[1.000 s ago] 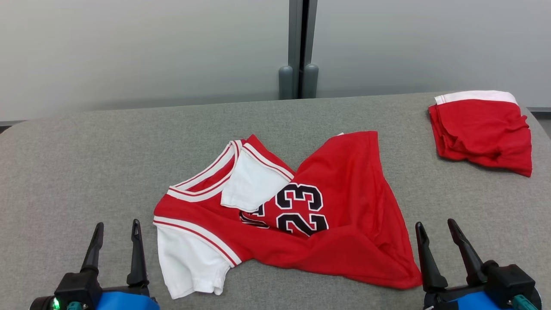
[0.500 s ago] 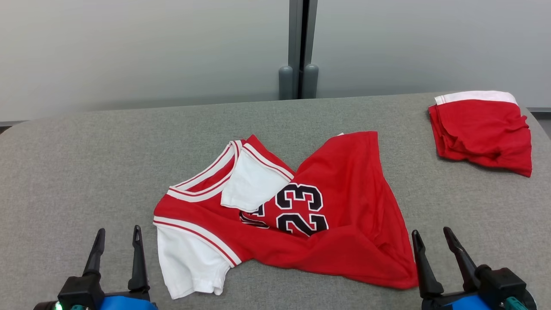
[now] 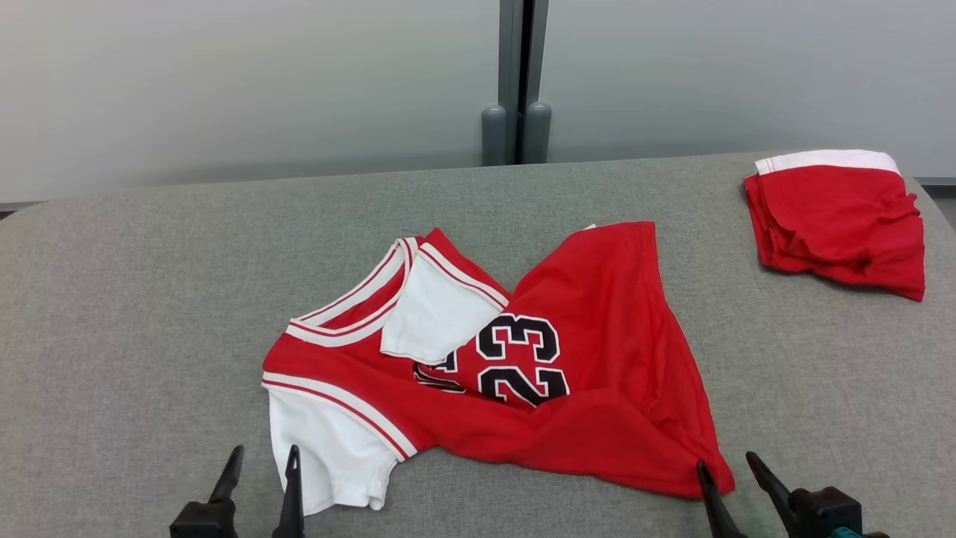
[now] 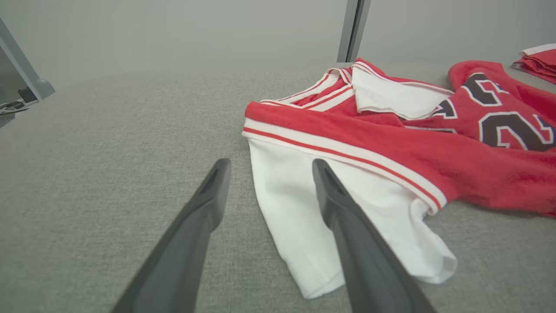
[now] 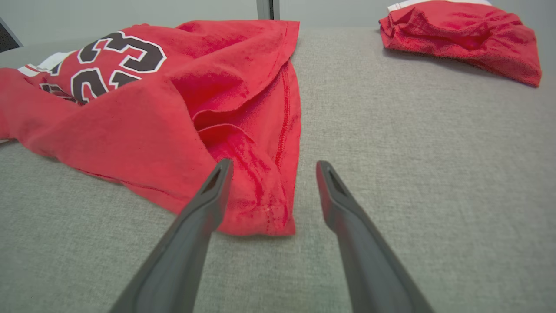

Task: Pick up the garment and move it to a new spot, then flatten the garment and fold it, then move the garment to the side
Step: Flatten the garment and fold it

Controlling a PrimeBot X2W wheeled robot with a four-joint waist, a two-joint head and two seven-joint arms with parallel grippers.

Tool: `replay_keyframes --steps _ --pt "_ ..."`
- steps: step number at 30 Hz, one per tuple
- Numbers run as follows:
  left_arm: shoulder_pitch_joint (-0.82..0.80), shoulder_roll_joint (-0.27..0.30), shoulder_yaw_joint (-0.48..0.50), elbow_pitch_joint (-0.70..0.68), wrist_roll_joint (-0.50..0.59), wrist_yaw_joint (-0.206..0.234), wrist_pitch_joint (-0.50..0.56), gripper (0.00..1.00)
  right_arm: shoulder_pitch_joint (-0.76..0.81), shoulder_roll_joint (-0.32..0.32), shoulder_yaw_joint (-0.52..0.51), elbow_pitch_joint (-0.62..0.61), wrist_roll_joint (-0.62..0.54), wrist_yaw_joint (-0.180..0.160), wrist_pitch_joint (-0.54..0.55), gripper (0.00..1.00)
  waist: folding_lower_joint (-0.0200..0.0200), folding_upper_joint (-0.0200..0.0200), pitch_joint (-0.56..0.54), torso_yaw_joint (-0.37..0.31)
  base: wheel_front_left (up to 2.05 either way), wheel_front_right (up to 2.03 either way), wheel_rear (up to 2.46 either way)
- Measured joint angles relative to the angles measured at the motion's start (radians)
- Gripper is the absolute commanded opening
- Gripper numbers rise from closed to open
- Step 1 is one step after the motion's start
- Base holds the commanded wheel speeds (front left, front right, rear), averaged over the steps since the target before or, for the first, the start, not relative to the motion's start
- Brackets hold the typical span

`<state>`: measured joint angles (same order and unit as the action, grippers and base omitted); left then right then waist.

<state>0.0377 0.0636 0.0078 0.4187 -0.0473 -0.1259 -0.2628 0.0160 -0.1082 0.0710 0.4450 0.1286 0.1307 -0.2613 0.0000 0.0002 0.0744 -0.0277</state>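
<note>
**two wide-open tools at the near edge of a crumpled red garment**

head view. a red garment [image 3: 597, 314] with white trim lies crumpled near the middle of a grey fabric surface [image 3: 149, 299]. its neck opening is toward the robot's left and its hem toward the right. the black number 23 [image 3: 520, 359] faces up, the lettering beside it partly covered by the upper white sleeve [image 3: 441, 314], which is folded over the chest. the lower white sleeve [image 3: 321, 441] lies flat at the near left.

the left tool [image 3: 266, 450] sits at the bottom edge with its fingers spread wide and nothing between them. in the left wrist view one finger stands over bare surface beside the lower white sleeve and the other crosses in front of that sleeve. whether it touches the cloth cannot be told.

the right tool [image 3: 726, 459] is likewise spread wide and empty. in the right wrist view the hem corner [image 5: 265, 217] lies between its fingers, closer to the left-hand one.

a second red cloth [image 3: 840, 224], folded and edged with a white band, rests at the far right of the surface, well apart from the garment.
</note>
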Motion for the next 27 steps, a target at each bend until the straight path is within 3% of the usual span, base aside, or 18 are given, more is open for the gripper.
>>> replay_keyframes --steps 10,27 --pt "-0.001 0.002 -0.065 0.108 -0.056 -0.004 0.0 1.0 -0.064 -0.024 0.098 0.12 0.062 0.0 0.0 1.0 0.0 -0.0001 0.022 -0.004 0.0 0.0 0.0" --pt "-0.067 0.029 -0.123 0.221 -0.133 -0.004 0.0 1.0 -0.097 -0.063 0.222 0.16 0.175 0.0 0.0 1.0 0.0 -0.0002 0.03 -0.019 0.0 0.0 0.0"
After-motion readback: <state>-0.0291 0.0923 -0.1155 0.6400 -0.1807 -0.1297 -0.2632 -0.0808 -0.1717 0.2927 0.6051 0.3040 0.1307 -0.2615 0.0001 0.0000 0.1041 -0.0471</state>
